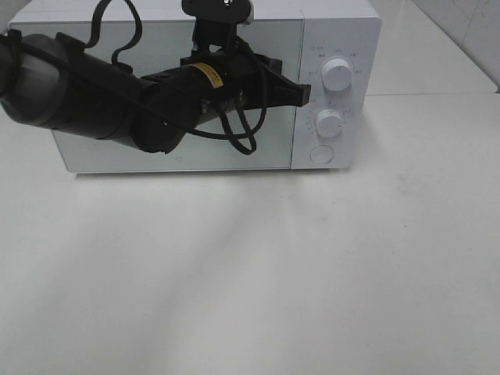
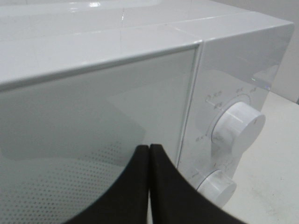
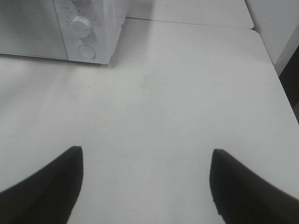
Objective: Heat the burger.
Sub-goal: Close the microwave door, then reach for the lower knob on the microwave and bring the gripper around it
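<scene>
White dominates the scene: a white microwave (image 1: 277, 137) stands at the back of a pale table (image 1: 250, 273), its door (image 2: 93, 121) closed flush against the control panel (image 2: 233, 70). The door's window is greyish and reflective, with a fine dot pattern low down, and nothing behind it can be made out. The burger shows in none of the three views, so I cannot tell where it is. The black left arm (image 1: 94, 94) reaches across the front of the door from the left, with a loop of black cable (image 1: 242, 141) hanging below it. The left gripper (image 2: 149, 149) has its two black fingers pressed together with no gap and nothing between them. Its tip lies at the seam where the door meets the control panel, just beside the upper knob (image 1: 337, 73) and the lower knob (image 1: 329, 123); whether it touches the microwave I cannot tell. A round button (image 1: 321, 155) sits below the lower knob at the foot of the panel. The right gripper (image 3: 145, 151) appears only in its own wrist view: its dark fingers (image 3: 51, 182) stand wide apart over bare tabletop, holding nothing, well apart from the microwave, whose lower knob and button corner show at the far edge of that view.
</scene>
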### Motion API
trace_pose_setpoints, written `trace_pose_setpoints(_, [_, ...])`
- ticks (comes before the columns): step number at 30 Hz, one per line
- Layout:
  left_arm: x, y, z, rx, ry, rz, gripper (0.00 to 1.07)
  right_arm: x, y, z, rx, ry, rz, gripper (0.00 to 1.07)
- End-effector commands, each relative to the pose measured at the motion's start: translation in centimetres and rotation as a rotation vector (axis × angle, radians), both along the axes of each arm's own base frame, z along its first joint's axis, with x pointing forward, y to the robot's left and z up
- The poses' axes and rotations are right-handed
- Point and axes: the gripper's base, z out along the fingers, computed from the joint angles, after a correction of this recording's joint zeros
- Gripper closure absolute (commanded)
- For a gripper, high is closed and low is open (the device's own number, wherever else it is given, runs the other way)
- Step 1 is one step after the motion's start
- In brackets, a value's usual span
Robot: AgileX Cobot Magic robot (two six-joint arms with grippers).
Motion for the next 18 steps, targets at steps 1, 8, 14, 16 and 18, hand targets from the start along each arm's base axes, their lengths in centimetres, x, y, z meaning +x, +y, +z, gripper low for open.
trace_pose_setpoints(1, [1.0, 1.2, 1.5, -0.061, 0.024, 0.082, 1.07, -0.3, 0.0, 0.1, 0.002, -0.042, -0.006, 0.32])
trace_pose_setpoints(8, [-1.6, 0.1, 1.7, 0.027, 0.169, 0.000, 1.03, -0.3, 0.0, 0.1, 0.002, -0.042, -0.009, 0.32])
trace_pose_setpoints(14, [-4.2, 0.0, 1.8, 0.098, 0.269, -0.059, 0.98, -0.3, 0.0, 0.1, 0.003, -0.042, -0.009, 0.32])
trace_pose_setpoints(16, [-5.2, 0.5, 1.8, 0.171, 0.381, -0.089, 0.75, -0.3, 0.0, 0.1, 0.003, -0.042, -0.009, 0.32])
trace_pose_setpoints(18, [-5.9, 0.8, 1.8, 0.223, 0.456, -0.111, 0.45, -0.3, 0.0, 0.1, 0.003, -0.042, -0.009, 0.32])
